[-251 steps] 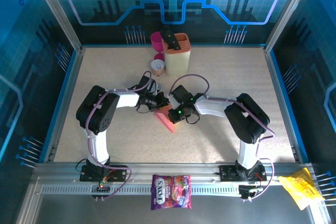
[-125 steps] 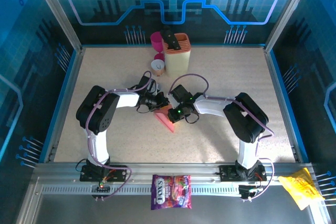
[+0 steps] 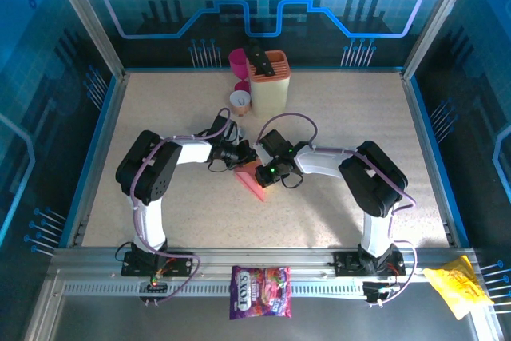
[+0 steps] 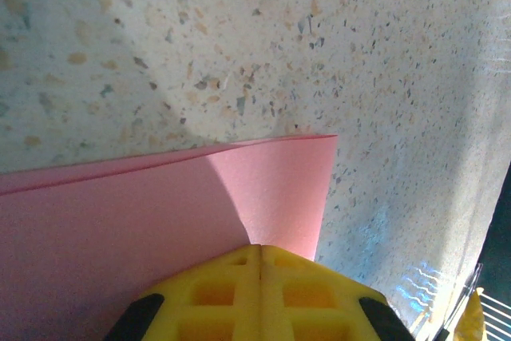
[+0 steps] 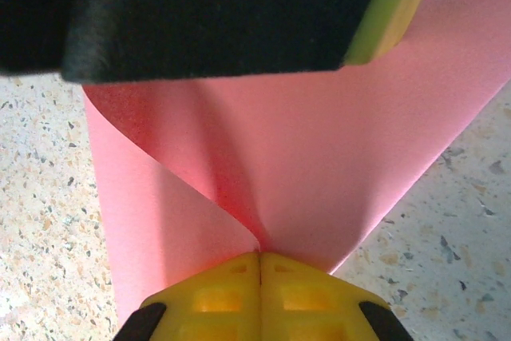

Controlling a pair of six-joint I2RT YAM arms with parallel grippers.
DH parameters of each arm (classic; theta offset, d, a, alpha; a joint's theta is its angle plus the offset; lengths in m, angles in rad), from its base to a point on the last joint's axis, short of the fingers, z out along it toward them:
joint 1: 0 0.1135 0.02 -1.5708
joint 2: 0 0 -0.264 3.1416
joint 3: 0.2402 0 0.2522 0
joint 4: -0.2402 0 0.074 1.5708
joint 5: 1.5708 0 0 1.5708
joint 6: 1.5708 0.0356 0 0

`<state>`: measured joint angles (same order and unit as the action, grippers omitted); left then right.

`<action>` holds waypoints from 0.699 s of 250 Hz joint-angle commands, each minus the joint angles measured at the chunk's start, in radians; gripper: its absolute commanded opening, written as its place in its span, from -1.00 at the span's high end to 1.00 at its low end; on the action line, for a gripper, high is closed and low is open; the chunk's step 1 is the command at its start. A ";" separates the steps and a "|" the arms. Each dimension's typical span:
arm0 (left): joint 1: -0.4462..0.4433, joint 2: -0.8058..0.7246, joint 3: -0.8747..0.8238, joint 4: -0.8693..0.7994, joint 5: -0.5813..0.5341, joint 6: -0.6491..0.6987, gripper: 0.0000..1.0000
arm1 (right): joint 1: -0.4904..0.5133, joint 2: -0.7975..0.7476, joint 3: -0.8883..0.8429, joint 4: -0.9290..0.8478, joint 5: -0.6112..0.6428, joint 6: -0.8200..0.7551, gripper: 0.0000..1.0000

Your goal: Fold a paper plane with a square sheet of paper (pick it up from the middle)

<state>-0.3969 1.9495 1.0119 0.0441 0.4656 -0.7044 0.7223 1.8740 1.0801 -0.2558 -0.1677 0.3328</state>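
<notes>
Next to nothing has moved in the last second: the right gripper (image 5: 259,255) and left gripper (image 4: 259,249) sit as before, fingers pressed together, each pinching the square sheet of paper (image 3: 254,184). The sheet rests mid-table (image 3: 359,117), bowed in a soft curl between them. We judge a clean crease needs both pinches firm and edges aligned before flattening the curl.

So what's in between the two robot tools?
The pink paper. In the top view it spans from the left tool to the right tool, and each wrist view shows its tool pinching it.
</notes>
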 commanded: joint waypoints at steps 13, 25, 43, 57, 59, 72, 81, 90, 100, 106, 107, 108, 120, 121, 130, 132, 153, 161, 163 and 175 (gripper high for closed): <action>0.027 -0.024 -0.014 -0.089 -0.027 0.009 1.00 | -0.014 0.030 -0.036 0.005 -0.001 -0.001 1.00; 0.038 -0.048 -0.013 -0.090 -0.020 0.008 1.00 | -0.014 0.032 -0.040 0.006 -0.001 0.000 1.00; 0.051 -0.093 -0.012 -0.099 -0.015 0.008 1.00 | -0.013 0.034 -0.043 0.006 0.002 -0.003 1.00; 0.058 -0.134 -0.018 -0.103 -0.010 0.010 0.99 | -0.014 0.036 -0.046 0.006 0.003 -0.005 1.00; 0.060 -0.138 -0.019 -0.106 -0.010 0.010 0.98 | -0.014 0.037 -0.045 0.006 0.003 -0.005 1.00; 0.062 -0.172 -0.027 -0.115 -0.006 0.011 0.97 | -0.014 0.039 -0.048 0.007 0.003 -0.005 1.00; 0.062 -0.195 -0.036 -0.117 0.000 0.011 0.97 | -0.014 0.040 -0.050 0.009 0.003 -0.005 1.00; 0.062 -0.216 -0.049 -0.115 0.008 0.007 0.97 | -0.014 0.040 -0.051 0.010 0.003 -0.005 1.00; 0.060 -0.239 -0.068 -0.108 0.018 -0.003 0.97 | -0.014 0.040 -0.054 0.012 0.003 -0.005 1.00; 0.059 -0.252 -0.083 -0.101 0.027 -0.009 0.99 | -0.014 0.040 -0.055 0.012 0.002 -0.005 1.00; 0.058 -0.256 -0.085 -0.100 0.027 -0.011 0.99 | -0.014 0.040 -0.056 0.012 0.003 -0.005 1.00; 0.058 -0.257 -0.088 -0.099 0.028 -0.011 0.99 | -0.014 0.040 -0.056 0.012 0.002 -0.005 1.00; 0.050 -0.288 -0.119 -0.091 0.031 -0.021 1.00 | -0.014 0.041 -0.056 0.013 0.003 -0.005 1.00; 0.050 -0.289 -0.122 -0.090 0.031 -0.023 1.00 | -0.013 0.041 -0.057 0.013 0.003 -0.005 1.00; 0.043 -0.310 -0.148 -0.082 0.033 -0.028 1.00 | -0.014 0.042 -0.058 0.013 0.003 -0.005 1.00; 0.041 -0.315 -0.152 -0.080 0.034 -0.029 1.00 | -0.014 0.042 -0.058 0.013 0.003 -0.005 1.00; 0.022 -0.360 -0.210 -0.056 0.036 -0.048 1.00 | -0.014 0.043 -0.061 0.016 0.002 -0.005 1.00; 0.016 -0.375 -0.231 -0.047 0.037 -0.054 1.00 | -0.014 0.044 -0.062 0.016 0.001 -0.005 1.00; 0.014 -0.379 -0.236 -0.045 0.036 -0.055 1.00 | -0.014 0.044 -0.063 0.017 0.002 -0.005 1.00; 0.005 -0.398 -0.264 -0.033 0.036 -0.064 1.00 | -0.014 0.047 -0.062 0.017 0.000 -0.005 1.00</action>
<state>-0.3660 1.6043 0.8154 -0.0124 0.4732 -0.7326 0.7177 1.8740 1.0550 -0.2001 -0.1860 0.3328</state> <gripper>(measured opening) 0.064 0.048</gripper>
